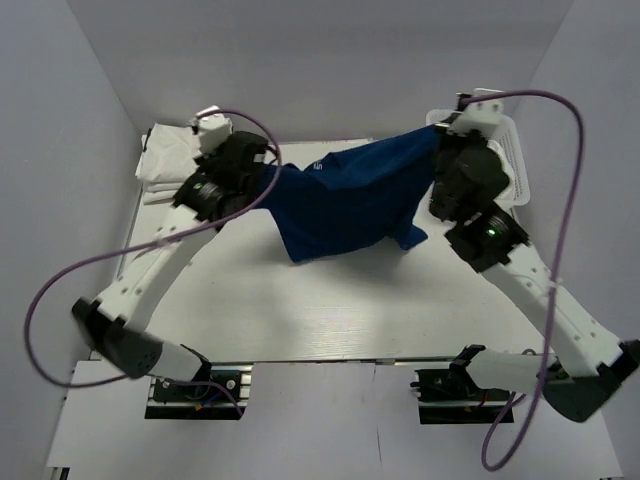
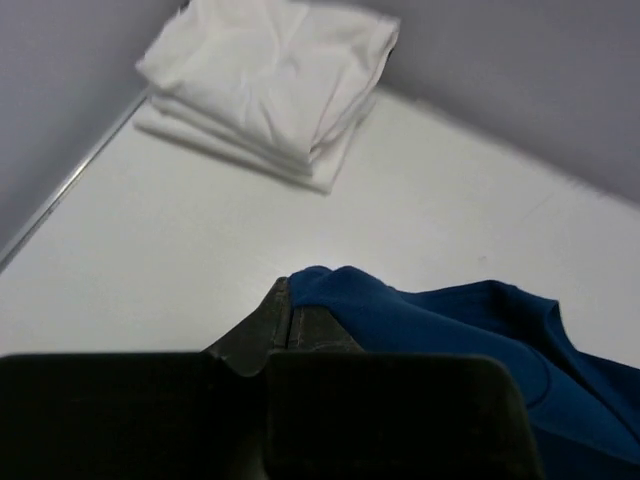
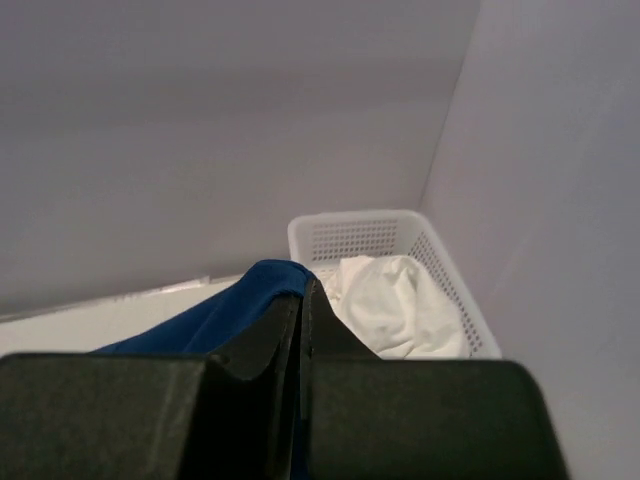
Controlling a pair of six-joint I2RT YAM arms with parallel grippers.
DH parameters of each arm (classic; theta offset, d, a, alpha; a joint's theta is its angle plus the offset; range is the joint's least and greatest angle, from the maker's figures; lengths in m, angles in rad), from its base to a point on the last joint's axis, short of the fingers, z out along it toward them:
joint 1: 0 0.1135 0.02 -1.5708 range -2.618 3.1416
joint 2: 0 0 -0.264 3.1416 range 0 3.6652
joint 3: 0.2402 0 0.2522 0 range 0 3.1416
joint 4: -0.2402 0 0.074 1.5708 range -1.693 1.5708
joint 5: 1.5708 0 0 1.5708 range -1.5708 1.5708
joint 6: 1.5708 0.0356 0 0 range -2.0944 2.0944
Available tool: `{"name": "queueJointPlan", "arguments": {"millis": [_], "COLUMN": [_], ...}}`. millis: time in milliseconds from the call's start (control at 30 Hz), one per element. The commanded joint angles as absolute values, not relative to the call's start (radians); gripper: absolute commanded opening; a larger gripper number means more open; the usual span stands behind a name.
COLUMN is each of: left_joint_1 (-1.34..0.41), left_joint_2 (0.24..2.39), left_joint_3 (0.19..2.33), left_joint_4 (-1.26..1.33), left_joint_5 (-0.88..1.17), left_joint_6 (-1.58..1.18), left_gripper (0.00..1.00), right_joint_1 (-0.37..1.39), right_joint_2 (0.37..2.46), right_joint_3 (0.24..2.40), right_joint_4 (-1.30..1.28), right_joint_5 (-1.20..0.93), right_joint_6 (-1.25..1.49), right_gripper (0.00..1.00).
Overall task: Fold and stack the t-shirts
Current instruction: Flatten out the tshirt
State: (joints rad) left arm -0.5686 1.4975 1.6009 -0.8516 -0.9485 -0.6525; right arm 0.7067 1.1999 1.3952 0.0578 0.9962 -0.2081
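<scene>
- The blue t-shirt (image 1: 345,200) hangs stretched between the two arms over the far half of the desk (image 1: 330,310). Its lower part sags toward the surface near the middle.
- The left fingers (image 2: 289,315) are closed tight on one edge of the blue cloth, toward the far left side of the desk.
- The right fingers (image 3: 303,310) are pinched shut on the opposite edge, raised near the far right corner.
- A stack of folded white t-shirts (image 2: 275,75) lies in the far left corner, apart from the blue one.
- A white mesh basket (image 3: 370,235) sits in the far right corner with a crumpled white t-shirt (image 3: 390,300) inside.
- Likely risks:
  - Each grip catches only a thin fold, so more pull between the arms could slip a corner free.
  - If the arms lower unevenly, the sagging hem may drag and bunch, and the fold would come out crooked.
  - The right arm works close to the basket and could knock it.
</scene>
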Motion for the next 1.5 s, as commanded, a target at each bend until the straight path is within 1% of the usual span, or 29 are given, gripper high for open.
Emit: {"name": "queueJointPlan", "arguments": {"millis": [0,33,100,167,200,300,333,400,500,633,700,733,800,833,900,933,967,1000,1033,1067,1133,1167,1200,1233,1267,1300,1333,1367,1467], "left_joint_1": [-0.581,-0.581,-0.581,-0.581,-0.581,-0.569,-0.560,-0.560,-0.560,-0.560,-0.560,-0.560,-0.571,-0.571,-0.555,-0.555,-0.525,-0.506,-0.482,-0.432,-0.379,-0.355,-0.354,-0.342,-0.342,-0.342,-0.342,-0.342,-0.360], "left_joint_2": [1.240,1.135,1.022,0.878,0.836,0.734,0.724,0.724,0.750,0.850,0.928,0.960,1.067,1.106,1.190,1.291,1.345,1.398,1.454,1.570,1.691,1.747,1.828,1.848,1.858,1.858,1.832,1.813,1.749], "left_joint_3": [1.611,1.597,1.554,1.554,1.554,1.595,1.618,1.680,1.750,1.772,1.755,1.732,1.701,1.657,1.605,1.573,1.560,1.546,1.519,1.510,1.548,1.569,1.606,1.606,1.606,1.606,1.589,1.576,1.519], "left_joint_4": [-0.734,-0.700,-0.631,-0.569,-0.549,-0.518,-0.518,-0.528,-0.560,-0.569,-0.549,-0.540,-0.529,-0.529,-0.529,-0.560,-0.615,-0.632,-0.647,-0.688,-0.779,-0.823,-0.895,-0.911,-0.911,-0.911,-0.887,-0.865,-0.755], "left_joint_5": [-0.979,-0.877,-0.781,-0.623,-0.504,-0.269,-0.223,-0.180,-0.218,-0.294,-0.371,-0.408,-0.565,-0.631,-0.785,-0.825,-0.825,-0.812,-0.752,-0.729,-0.660,-0.660,-0.660,-0.660,-0.660,-0.650,-0.634,-0.624,-0.539], "left_joint_6": [-0.471,-0.428,-0.342,-0.307,-0.292,-0.264,-0.255,-0.255,-0.255,-0.264,-0.273,-0.273,-0.310,-0.328,-0.368,-0.429,-0.469,-0.504,-0.553,-0.587,-0.687,-0.707,-0.725,-0.726,-0.726,-0.726,-0.707,-0.693,-0.615], "left_gripper": [0.00,0.00,0.00,0.00,0.00,0.00,0.00,0.00,0.00,0.00,0.00,0.00,0.00,0.00,0.00,0.00,0.00,0.00,0.00,0.00,0.05,0.07,0.25,0.35,0.45,0.54,0.81,1.00,1.00], "right_joint_1": [0.701,0.700,0.701,0.703,0.701,0.704,0.704,0.704,0.701,0.707,0.706,0.703,0.703,0.684,0.666,0.638,0.599,0.551,0.528,0.484,0.442,0.421,0.416,0.410,0.402,0.402,0.403,0.403,0.408], "right_joint_2": [1.045,1.025,0.952,0.924,0.887,0.829,0.815,0.802,0.805,0.931,0.984,1.020,1.078,1.118,1.189,1.213,1.292,1.322,1.392,1.470,1.602,1.699,1.779,1.814,1.885,1.894,1.898,1.896,1.803], "right_joint_3": [1.410,1.411,1.436,1.472,1.492,1.549,1.584,1.618,1.747,1.862,1.824,1.745,1.675,1.566,1.513,1.475,1.457,1.451,1.450,1.453,1.457,1.529,1.555,1.581,1.624,1.626,1.625,1.602,1.494], "right_joint_4": [0.172,0.152,0.115,0.047,0.032,-0.061,-0.107,-0.187,-0.163,-0.131,-0.066,-0.048,0.105,0.179,0.202,0.180,0.145,0.035,0.002,-0.039,-0.075,-0.136,-0.209,-0.236,-0.271,-0.281,-0.282,-0.275,-0.219], "right_joint_5": [1.036,1.023,0.993,0.976,0.957,0.849,0.769,0.718,0.650,0.742,0.825,0.891,0.977,0.998,1.026,1.023,0.958,0.928,0.845,0.751,0.672,0.655,0.600,0.600,0.577,0.575,0.569,0.560,0.464], "right_joint_6": [-0.344,-0.345,-0.339,-0.322,-0.316,-0.270,-0.232,-0.206,-0.201,-0.253,-0.307,-0.355,-0.391,-0.418,-0.401,-0.334,-0.239,-0.135,-0.092,-0.022,-0.011,0.032,0.046,0.057,0.066,0.072,0.078,0.084,0.089], "right_gripper": [0.00,0.00,0.00,0.00,0.00,0.00,0.00,0.00,0.00,0.00,0.00,0.00,0.00,0.00,0.00,0.00,0.00,0.00,0.00,0.00,0.00,0.00,0.06,0.20,0.66,0.86,0.90,0.90,0.90]}}
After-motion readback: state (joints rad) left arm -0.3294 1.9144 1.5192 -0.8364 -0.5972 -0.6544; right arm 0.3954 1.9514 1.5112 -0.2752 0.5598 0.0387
